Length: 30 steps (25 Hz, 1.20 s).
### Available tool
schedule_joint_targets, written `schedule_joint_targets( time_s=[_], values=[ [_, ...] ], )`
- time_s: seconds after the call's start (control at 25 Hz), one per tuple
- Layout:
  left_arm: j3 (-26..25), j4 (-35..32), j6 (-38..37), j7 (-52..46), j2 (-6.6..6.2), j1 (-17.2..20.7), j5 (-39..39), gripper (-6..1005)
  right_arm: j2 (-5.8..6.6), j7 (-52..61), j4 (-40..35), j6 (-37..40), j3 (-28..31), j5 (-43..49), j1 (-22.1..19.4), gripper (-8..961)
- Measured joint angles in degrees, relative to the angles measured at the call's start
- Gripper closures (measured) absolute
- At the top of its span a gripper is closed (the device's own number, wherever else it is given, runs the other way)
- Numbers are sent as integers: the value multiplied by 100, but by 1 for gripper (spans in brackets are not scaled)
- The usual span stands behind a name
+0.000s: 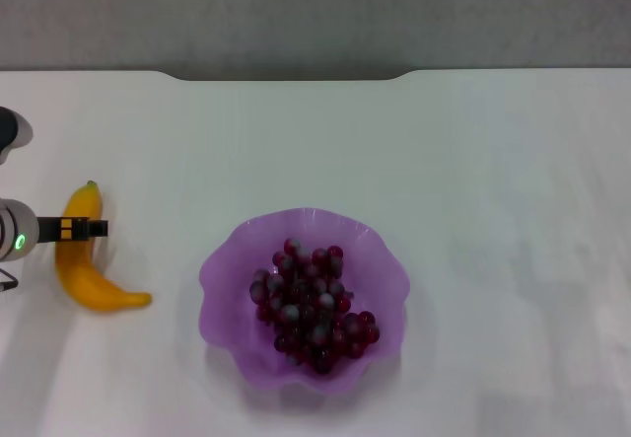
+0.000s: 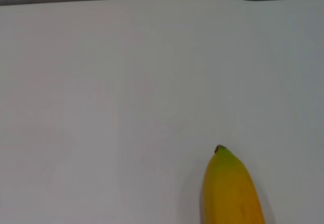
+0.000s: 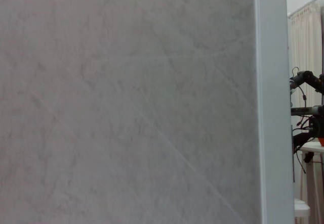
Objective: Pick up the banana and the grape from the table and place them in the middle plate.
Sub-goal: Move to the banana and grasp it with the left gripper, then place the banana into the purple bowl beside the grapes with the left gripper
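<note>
The banana (image 1: 87, 277) lies on the white table (image 1: 493, 161) at the far left, with its green stem tip pointing away from me. My left gripper (image 1: 91, 227) reaches in from the left edge and sits over the banana's upper half. The banana's stem end also shows in the left wrist view (image 2: 230, 188). The grape bunch (image 1: 311, 304) lies inside the purple scalloped middle plate (image 1: 222, 279), at the table's front centre. My right gripper is out of view; its wrist camera shows mostly a grey wall.
The table's grey far edge (image 1: 296, 74) runs across the back. Bare white tabletop lies between the banana and the plate, and to the plate's right.
</note>
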State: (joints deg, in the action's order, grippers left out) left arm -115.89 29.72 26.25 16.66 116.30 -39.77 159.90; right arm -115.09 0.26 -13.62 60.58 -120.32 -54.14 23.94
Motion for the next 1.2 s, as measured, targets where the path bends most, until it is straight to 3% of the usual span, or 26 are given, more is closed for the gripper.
schedule_joint_targets(
  time_s=[0.2,0.48,0.68,1.04,1.2],
  values=[
    [23,-2,92,-12,10,-33,6,134,-3,0,0,8,0,0,-13,129],
    [26,11,182,27,14,-40,6,329,-4,0,0,12,0,0,-13,129],
    [241,245,221,12,17,-30,7,523,-5,0,0,15,0,0,-23,129],
    [605,1648,683,48,27,287,-24,522,-5,0,20,-31,0,0,-22,129],
    [598,2159,1227,140,2,309,-44,522,-5,0,41,-37,0,0,-21,129]
  ],
)
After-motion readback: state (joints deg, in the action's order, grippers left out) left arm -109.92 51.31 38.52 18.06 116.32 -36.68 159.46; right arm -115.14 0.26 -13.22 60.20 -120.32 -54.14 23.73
